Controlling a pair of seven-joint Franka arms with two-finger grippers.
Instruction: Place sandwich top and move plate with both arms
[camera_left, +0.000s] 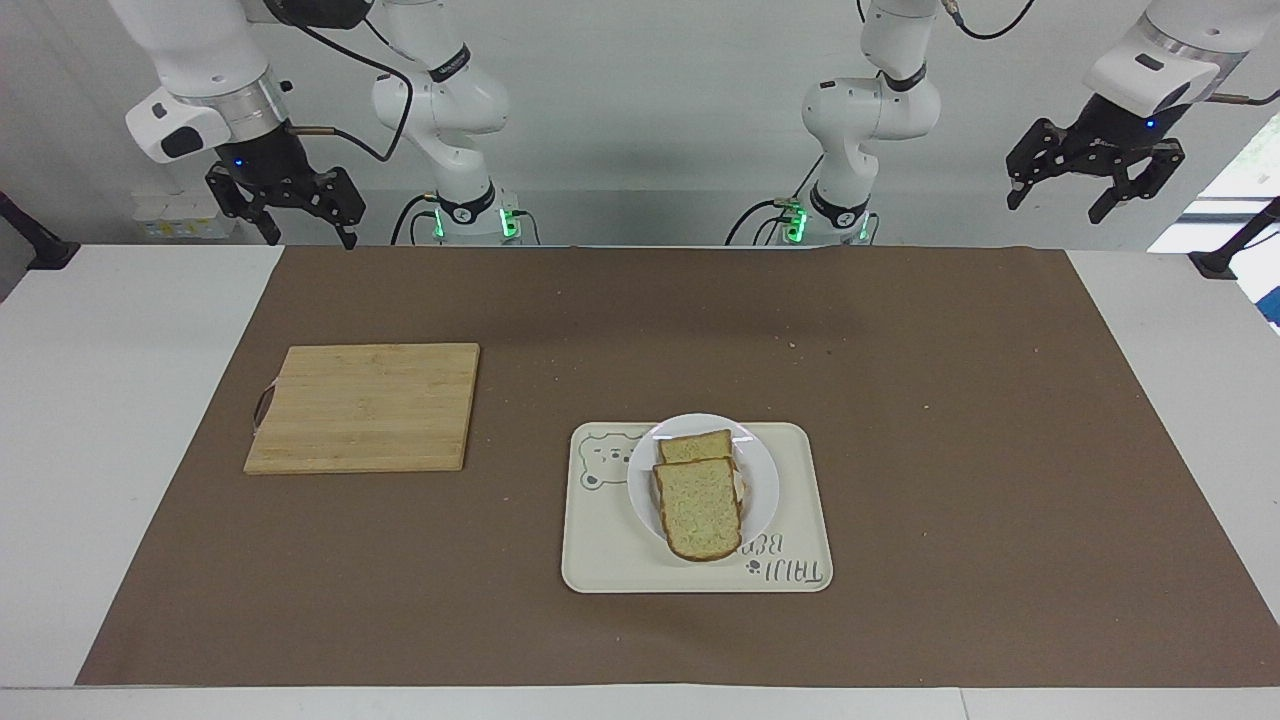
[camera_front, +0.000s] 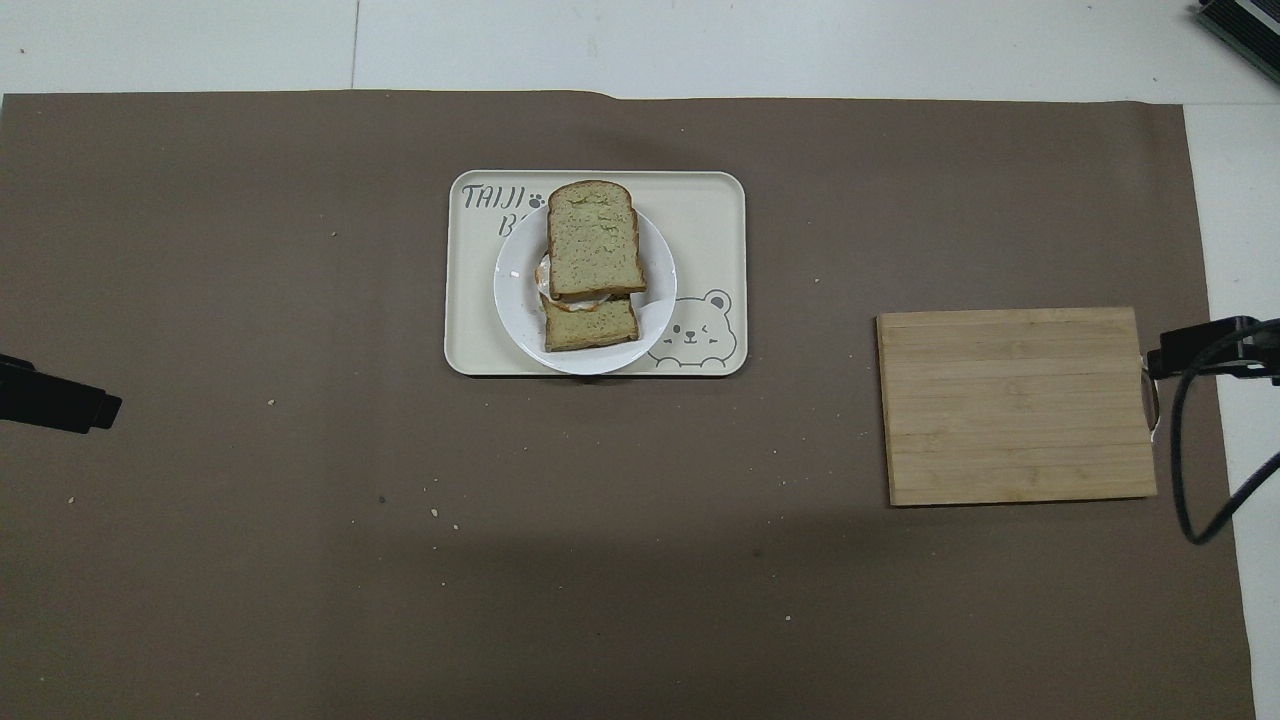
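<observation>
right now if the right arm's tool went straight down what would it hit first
The right tool points down near the brown mat's edge; likely the cutting board. Depth is unclear.

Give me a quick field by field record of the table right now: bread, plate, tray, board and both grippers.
sandwich top: lying offset on the lower slice, overhanging the plate
plate: on the tray
cutting board: bare, toward the right arm's end
left gripper: open, raised, holding nothing
right gripper: open, raised, holding nothing
</observation>
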